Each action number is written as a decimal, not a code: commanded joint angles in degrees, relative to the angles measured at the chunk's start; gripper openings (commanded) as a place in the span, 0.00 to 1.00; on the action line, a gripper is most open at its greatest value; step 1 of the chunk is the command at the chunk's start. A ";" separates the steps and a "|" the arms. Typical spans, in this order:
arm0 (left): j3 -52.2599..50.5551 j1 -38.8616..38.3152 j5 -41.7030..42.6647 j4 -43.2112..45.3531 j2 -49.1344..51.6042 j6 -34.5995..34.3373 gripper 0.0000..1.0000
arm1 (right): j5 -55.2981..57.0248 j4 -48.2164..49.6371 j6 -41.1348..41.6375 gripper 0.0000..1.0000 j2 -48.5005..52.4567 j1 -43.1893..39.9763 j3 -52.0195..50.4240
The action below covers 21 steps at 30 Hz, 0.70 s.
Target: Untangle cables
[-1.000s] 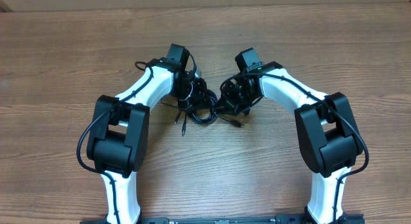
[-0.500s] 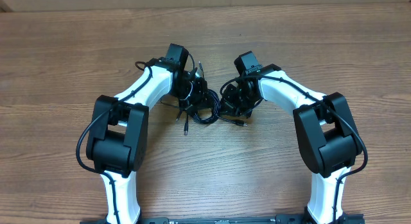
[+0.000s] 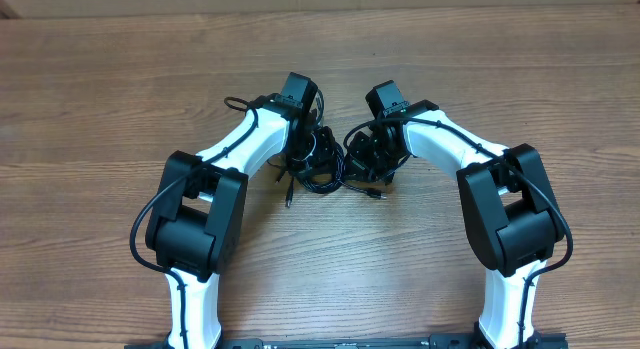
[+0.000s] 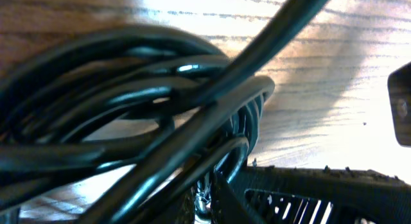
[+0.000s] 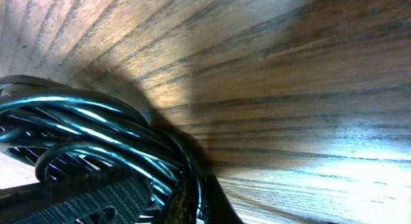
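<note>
Centrally on a brown wood-grain table [image 3: 100,99], seen from overhead, we find a tangle of thin black flexible cables [image 3: 322,175] lying between two white-and-black robot arms that bend inward toward each other. The left gripper [image 3: 312,149] reaches into the left side of the cables, and the right gripper [image 3: 366,161] reaches into their right side, so the two meet over one dark knot near the middle of the table. One loose cord end [image 3: 288,200] trails out of the knot toward the near edge on the left, and another short end with a small plug [image 3: 373,194] pokes out on the right. From the left wrist view, glossy black loops of the cables [image 4: 128,121] fill the left and middle of the picture, blurred by closeness, with one strand crossing diagonally over the others; they run down to the bottom edge beside a ribbed black finger [image 4: 308,192], and we judge the left gripper clenched on them. From the right wrist view, several strands of the cables [image 5: 96,124] curve across the lower left and gather into a tight bunch that passes down between the dark fingers [image 5: 77,201] at the bottom edge, so the right gripper is also clamped onto the cables. Bare wood with a bright glare fills the rest of that view.
</note>
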 commanded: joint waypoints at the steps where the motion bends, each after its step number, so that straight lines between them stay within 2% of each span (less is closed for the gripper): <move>1: -0.33 -0.70 -3.06 1.01 0.44 -1.84 0.10 | 2.10 -0.04 -0.48 0.04 0.07 0.33 -1.31; 8: -0.98 -3.41 -3.23 0.57 0.59 -1.60 0.13 | 2.73 -0.02 -0.48 0.04 0.07 0.33 -1.31; 12: -1.14 -4.02 -4.55 0.55 1.62 -1.62 0.05 | 2.73 -0.02 -0.50 0.04 0.07 0.33 -1.31; 15: -1.14 -4.02 -3.02 0.59 2.03 -1.64 0.04 | 2.73 -0.02 -0.50 0.04 0.07 0.33 -1.31; 21: -0.94 -1.79 12.66 3.98 1.53 -1.62 0.04 | 2.75 -0.07 -2.71 0.04 0.07 0.33 -1.33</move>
